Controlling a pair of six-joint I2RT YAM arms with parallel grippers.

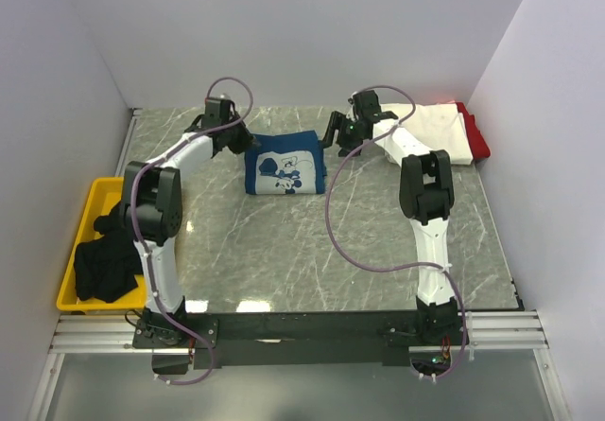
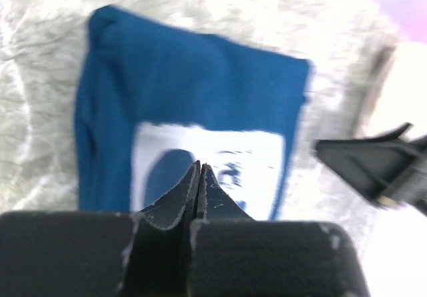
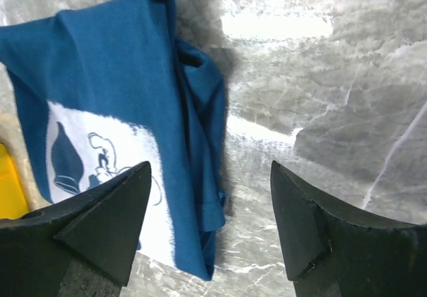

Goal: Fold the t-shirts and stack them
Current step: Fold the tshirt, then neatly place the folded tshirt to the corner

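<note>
A folded navy-blue t-shirt (image 1: 284, 163) with a white chest print lies on the marble table toward the back centre; it also shows in the left wrist view (image 2: 193, 110) and the right wrist view (image 3: 127, 90). My left gripper (image 1: 240, 143) is at its left edge, shut and empty (image 2: 199, 167). My right gripper (image 1: 333, 142) is at its right edge, open and empty (image 3: 210, 170), above the shirt's folded side. A white t-shirt (image 1: 430, 130) lies folded on a red one (image 1: 476, 137) at the back right. Black t-shirts (image 1: 106, 255) lie heaped in a yellow bin.
The yellow bin (image 1: 83, 218) stands at the table's left edge. White walls close in the back and both sides. The right gripper shows in the left wrist view (image 2: 373, 167).
</note>
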